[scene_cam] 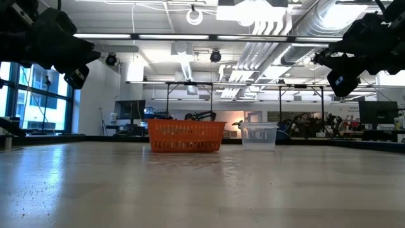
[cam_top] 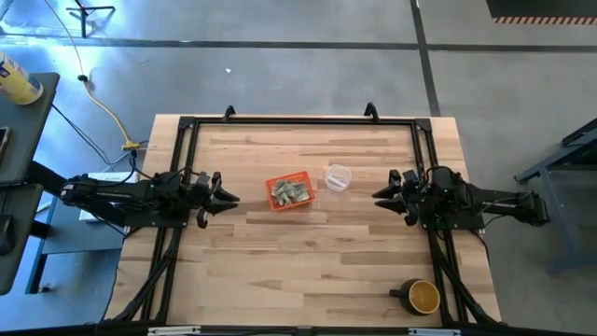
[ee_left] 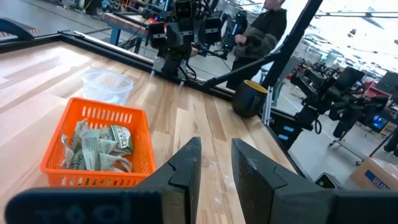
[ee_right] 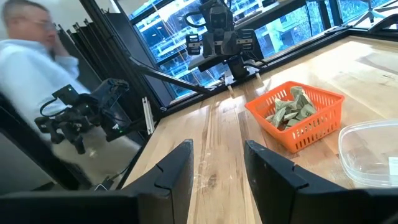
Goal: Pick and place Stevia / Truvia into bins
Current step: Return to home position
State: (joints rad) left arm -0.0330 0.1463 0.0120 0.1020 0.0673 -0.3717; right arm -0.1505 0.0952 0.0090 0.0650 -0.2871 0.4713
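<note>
All packets (cam_top: 291,192) are lying crumpled in the bin (cam_top: 271,194) mid-surface (cam_top: 280,271). They are looking light and limp, best pinched by an edge. Left hand (cam_top: 227,196) at nine o'clock and right hand (cam_top: 381,196) at three are hanging released, empty.

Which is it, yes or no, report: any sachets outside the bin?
No: in the high view all visible sachets lie inside the orange bin.

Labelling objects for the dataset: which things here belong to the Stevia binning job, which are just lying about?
Job: Stevia packets, heaped in the orange bin mid-table; left tool and right tool, both open and empty.
Lying about: clear plastic cup beside the bin; dark mug at the table's edge on the right arm's side.
</note>
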